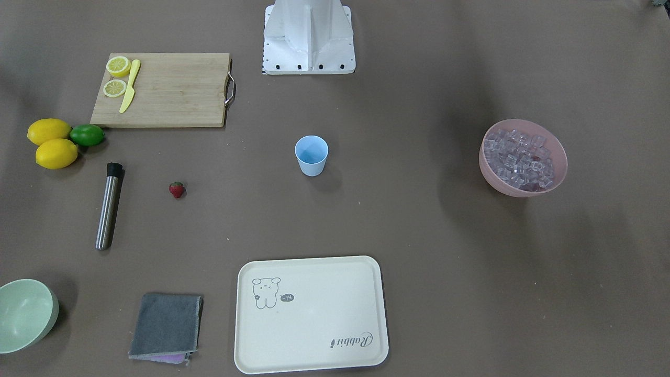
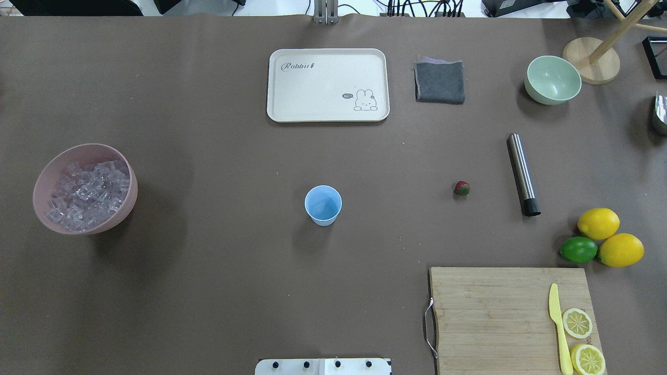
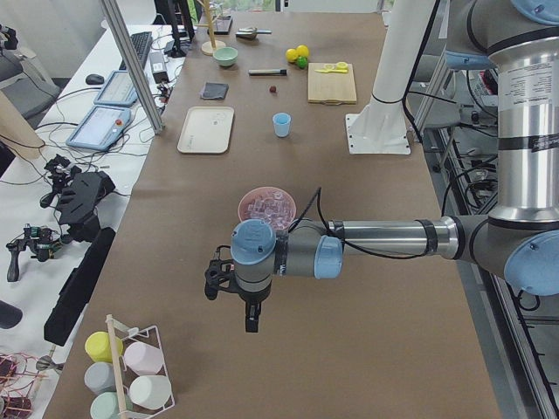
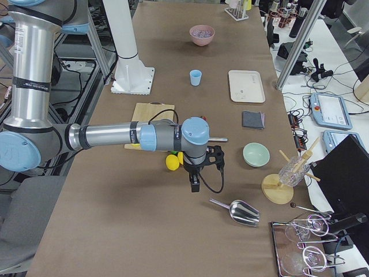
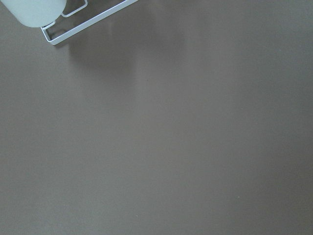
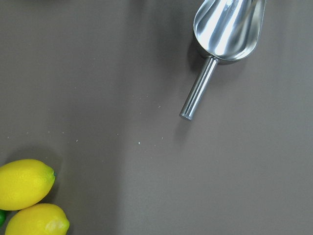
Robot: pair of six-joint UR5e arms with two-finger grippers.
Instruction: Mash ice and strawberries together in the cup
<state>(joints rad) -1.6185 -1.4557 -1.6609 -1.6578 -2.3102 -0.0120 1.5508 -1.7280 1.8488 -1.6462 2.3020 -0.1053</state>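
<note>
The light blue cup (image 2: pixel 323 204) stands upright and empty at the table's middle. The strawberry (image 2: pixel 461 188) lies on the table to the cup's right, apart from it. The ice (image 2: pixel 86 192) fills a pink bowl (image 2: pixel 126 205) far to the cup's left. My left gripper (image 3: pixel 251 319) hangs over bare table beyond the pink bowl, far from the cup. My right gripper (image 4: pixel 194 184) hangs past the lemons, close to a steel scoop (image 4: pixel 239 212). Both grippers show only in the side views, so I cannot tell whether they are open or shut.
A steel muddler (image 2: pixel 522 174) lies right of the strawberry. Two lemons (image 2: pixel 599 223) and a lime (image 2: pixel 578 249) sit beside a cutting board (image 2: pixel 495 312) with a yellow knife and lemon halves. A cream tray (image 2: pixel 328 86), grey cloth (image 2: pixel 439 82) and green bowl (image 2: pixel 552 79) line the far edge.
</note>
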